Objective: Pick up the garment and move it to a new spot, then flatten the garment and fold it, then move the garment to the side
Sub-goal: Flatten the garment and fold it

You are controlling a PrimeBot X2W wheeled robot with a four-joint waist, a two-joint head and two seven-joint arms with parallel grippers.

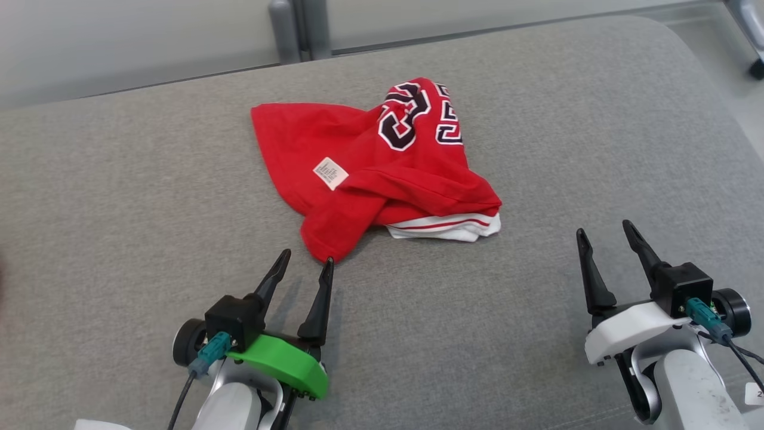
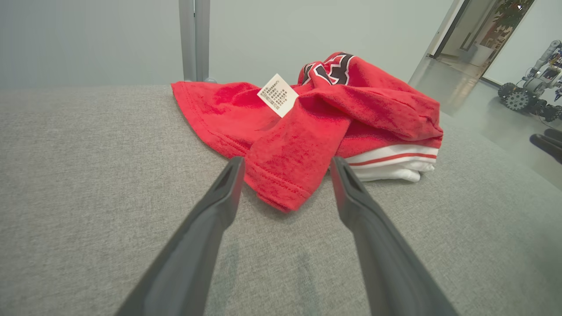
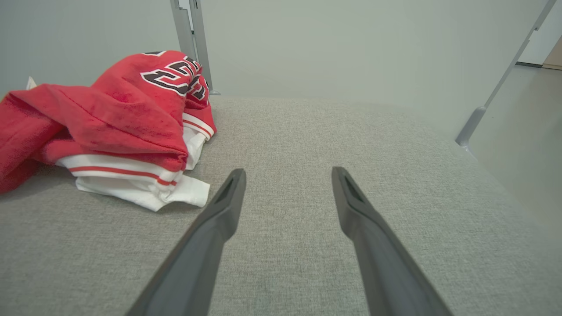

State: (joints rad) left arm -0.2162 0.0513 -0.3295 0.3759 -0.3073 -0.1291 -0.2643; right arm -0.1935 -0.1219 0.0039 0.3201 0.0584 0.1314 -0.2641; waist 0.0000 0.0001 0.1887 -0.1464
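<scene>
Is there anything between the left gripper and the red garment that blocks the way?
Nothing visible does. The open left gripper points at the red garment, whose near corner lies at its fingertips. Only bare grey cushion lies around them.

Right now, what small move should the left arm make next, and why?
The jersey lies crumpled, its near corner right at the tips of the open left gripper. The right gripper stands open, clear of it. So probably ease the left gripper slightly forward to straddle that corner, then close.

Dark jaws, green mount (image 1: 280, 361), white mount (image 1: 627, 331)
</scene>
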